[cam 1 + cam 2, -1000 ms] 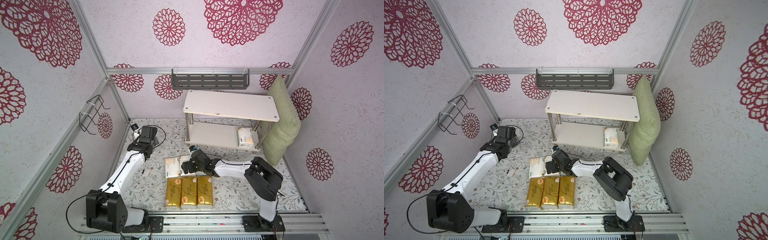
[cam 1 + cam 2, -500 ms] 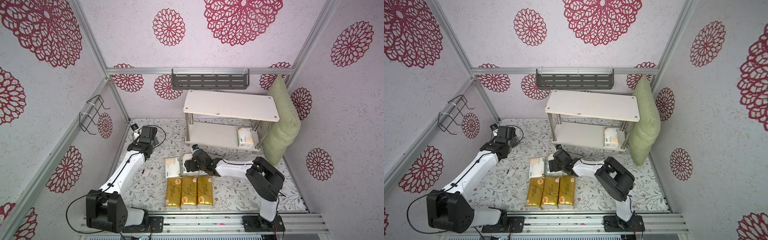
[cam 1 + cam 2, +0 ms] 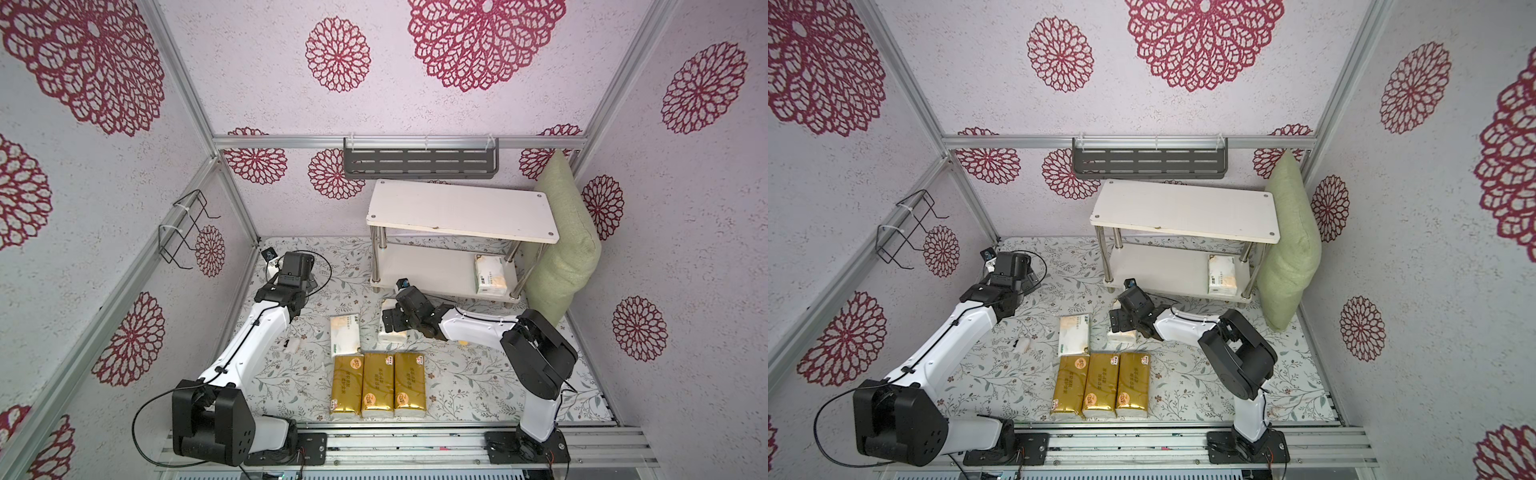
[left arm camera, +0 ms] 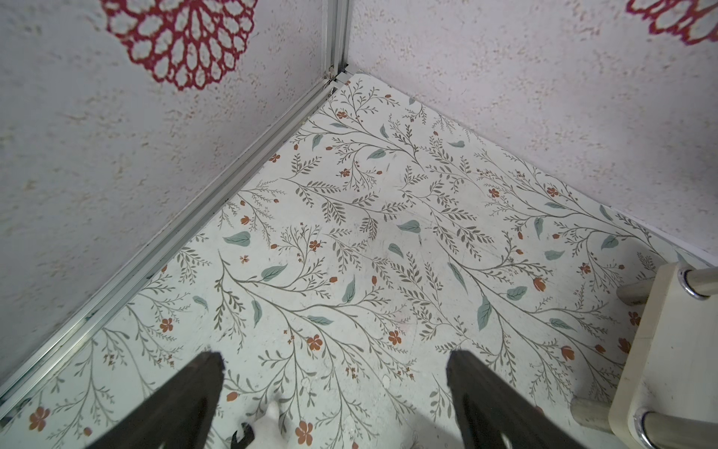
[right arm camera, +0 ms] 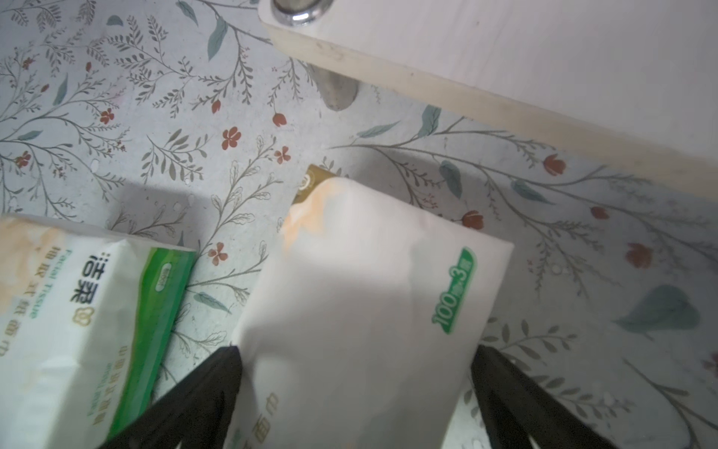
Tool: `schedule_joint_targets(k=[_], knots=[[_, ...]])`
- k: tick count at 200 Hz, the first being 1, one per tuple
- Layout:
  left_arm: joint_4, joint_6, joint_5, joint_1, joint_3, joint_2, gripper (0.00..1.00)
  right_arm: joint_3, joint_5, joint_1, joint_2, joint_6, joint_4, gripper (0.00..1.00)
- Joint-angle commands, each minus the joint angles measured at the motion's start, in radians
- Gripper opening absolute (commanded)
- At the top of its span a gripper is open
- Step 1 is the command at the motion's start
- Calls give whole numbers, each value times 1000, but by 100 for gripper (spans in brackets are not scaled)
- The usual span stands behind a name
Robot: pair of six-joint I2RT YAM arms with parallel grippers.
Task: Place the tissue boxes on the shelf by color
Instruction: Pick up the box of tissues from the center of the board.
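Tissue packs are laid out most fully in both top views. Three shiny gold soft tissue packs [image 3: 377, 384] lie side by side in a touching row on the floral-printed mat [image 3: 465, 374]. One white soft tissue pack with orange patches and green print [image 3: 344, 334] lies flat just beyond the row. A third white pack [image 3: 490, 274] sits on the lower board of the low white two-tier shelf with chrome tube legs [image 3: 461, 208], at the end nearest the tall green cushion [image 3: 561, 249]. From above, the right arm's black wrist hides most of a second white pack [image 3: 1121, 334], which lies between the loose white one and the shelf. The right wrist view shows what that hides: the right gripper [image 5: 355, 350] has its jaws wide apart astride this pack, with its black fingertips [image 5: 229, 361] against the pack's long edges. The pack's far end points toward the shelf's lower board. The left wrist view shows the left gripper [image 4: 334, 369]: it is spread wide over bare mat near the booth corner, holding nothing, with one corner of the shelf off to the side.
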Motion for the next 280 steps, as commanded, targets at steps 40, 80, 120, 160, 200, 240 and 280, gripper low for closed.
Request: schedule_joint_targets(k=[40,80,120,160,200,240,280], knots=[[-4,3,-9,-12,-11,-2,97,47,134,56,-2,81,-104,99],[-4,3,-10,-12,-13,-3,97,71,167,88,21,165,-98,99],[-4,3,-10,-13,-13,-4,97,139,212,106,82,241,-159,99],[-5,4,-14,-13,-13,-7,97,185,285,121,129,326,-249,99],[-2,3,-8,-13,-10,2,97,189,337,141,149,334,-266,99],[1,-1,-3,-13,-7,7,97,210,401,148,184,308,-304,99],[-1,-1,-5,-14,-7,7,97,176,463,154,187,374,-278,99]])
